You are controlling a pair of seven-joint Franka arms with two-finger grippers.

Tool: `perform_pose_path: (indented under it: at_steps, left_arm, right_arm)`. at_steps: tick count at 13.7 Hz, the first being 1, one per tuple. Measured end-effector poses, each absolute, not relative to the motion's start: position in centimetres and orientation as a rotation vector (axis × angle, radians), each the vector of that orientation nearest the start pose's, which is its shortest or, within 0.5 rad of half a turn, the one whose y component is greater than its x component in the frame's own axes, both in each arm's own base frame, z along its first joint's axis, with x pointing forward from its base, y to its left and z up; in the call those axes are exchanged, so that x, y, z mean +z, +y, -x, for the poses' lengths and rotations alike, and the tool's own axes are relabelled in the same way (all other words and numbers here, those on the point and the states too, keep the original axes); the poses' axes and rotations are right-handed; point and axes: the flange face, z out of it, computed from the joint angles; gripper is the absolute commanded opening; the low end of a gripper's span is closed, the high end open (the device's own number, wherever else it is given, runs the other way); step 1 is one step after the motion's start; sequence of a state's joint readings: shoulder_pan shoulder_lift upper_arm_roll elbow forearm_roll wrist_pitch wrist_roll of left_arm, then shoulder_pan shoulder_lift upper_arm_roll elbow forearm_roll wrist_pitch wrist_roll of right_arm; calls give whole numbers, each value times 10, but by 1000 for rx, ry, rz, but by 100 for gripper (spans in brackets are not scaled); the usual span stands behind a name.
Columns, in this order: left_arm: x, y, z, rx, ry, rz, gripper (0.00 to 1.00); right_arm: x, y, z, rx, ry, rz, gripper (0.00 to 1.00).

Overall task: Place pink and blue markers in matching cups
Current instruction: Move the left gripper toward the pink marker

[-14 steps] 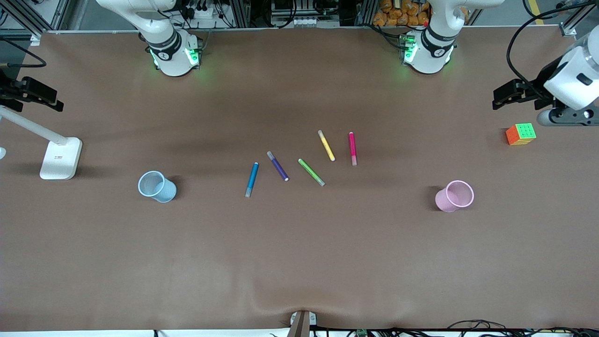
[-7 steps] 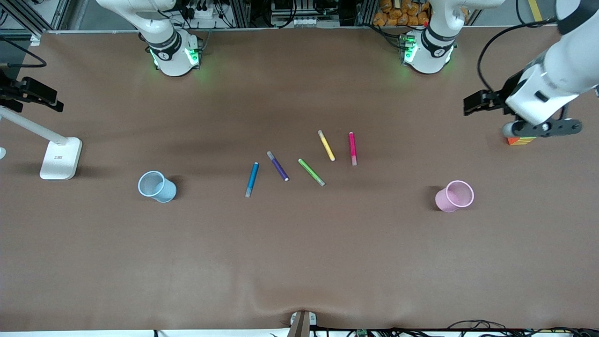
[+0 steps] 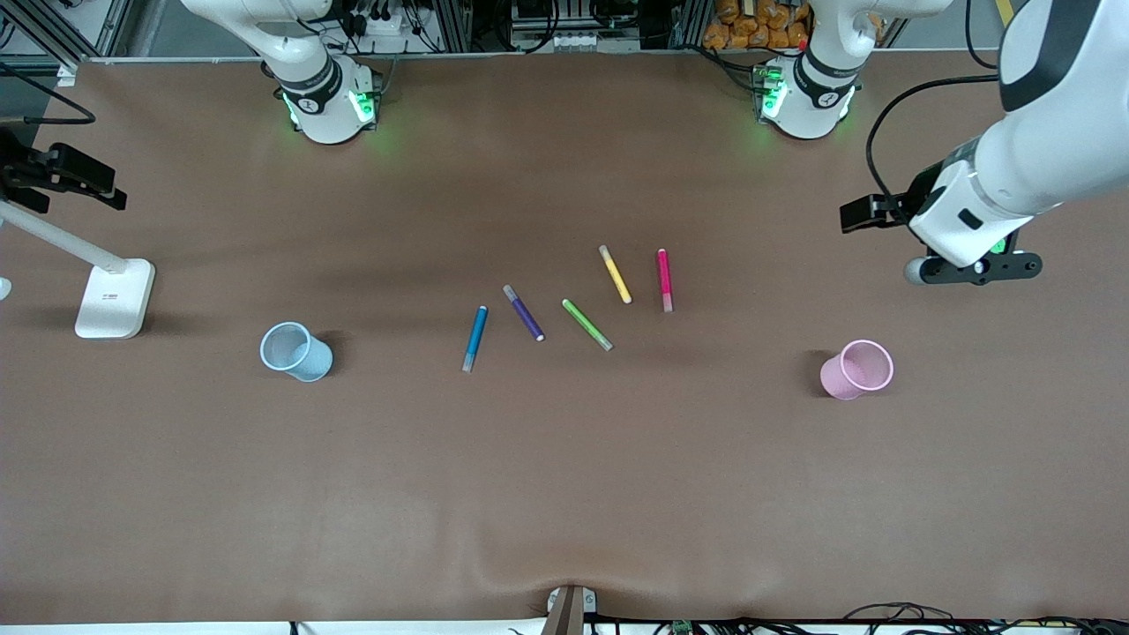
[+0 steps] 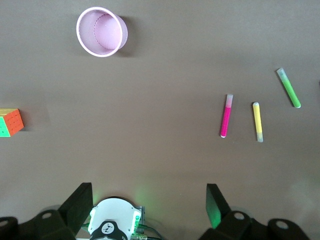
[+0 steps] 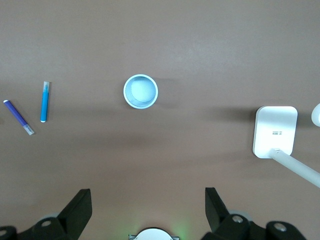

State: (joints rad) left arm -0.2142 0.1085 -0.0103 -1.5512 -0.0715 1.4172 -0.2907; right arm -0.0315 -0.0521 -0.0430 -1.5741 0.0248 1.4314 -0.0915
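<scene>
The pink marker [image 3: 664,279] lies flat near the table's middle and also shows in the left wrist view [image 4: 226,116]. The blue marker [image 3: 475,338] lies nearer the right arm's end [image 5: 45,101]. The pale pink cup [image 3: 856,369] stands upright toward the left arm's end [image 4: 100,32]. The pale blue cup [image 3: 295,351] stands upright toward the right arm's end [image 5: 141,91]. My left gripper [image 3: 970,267] is open and empty, high over the table near the pink cup [image 4: 148,197]. My right gripper [image 5: 148,200] is open and empty, high over the blue cup's area.
Purple [image 3: 524,312], green [image 3: 586,324] and yellow [image 3: 615,273] markers lie between the blue and pink ones. A coloured cube [image 4: 11,122] sits under the left arm. A white lamp base [image 3: 115,298] stands at the right arm's end.
My left arm has swung in from the table's end toward the middle and now covers the cube in the front view. The markers and cups have not moved.
</scene>
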Motion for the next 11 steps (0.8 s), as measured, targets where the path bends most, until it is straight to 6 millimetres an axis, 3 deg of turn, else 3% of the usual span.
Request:
perform_pose_path:
  at_steps: [6, 11]
  left_arm:
    - [530, -187, -557, 391, -149, 3108, 100]
    - [470, -259, -552, 427, -193, 3060, 100]
  right_arm:
    - [640, -39, -523, 127, -23, 3106, 100]
    - [637, -51, -528, 80, 10, 3110, 100]
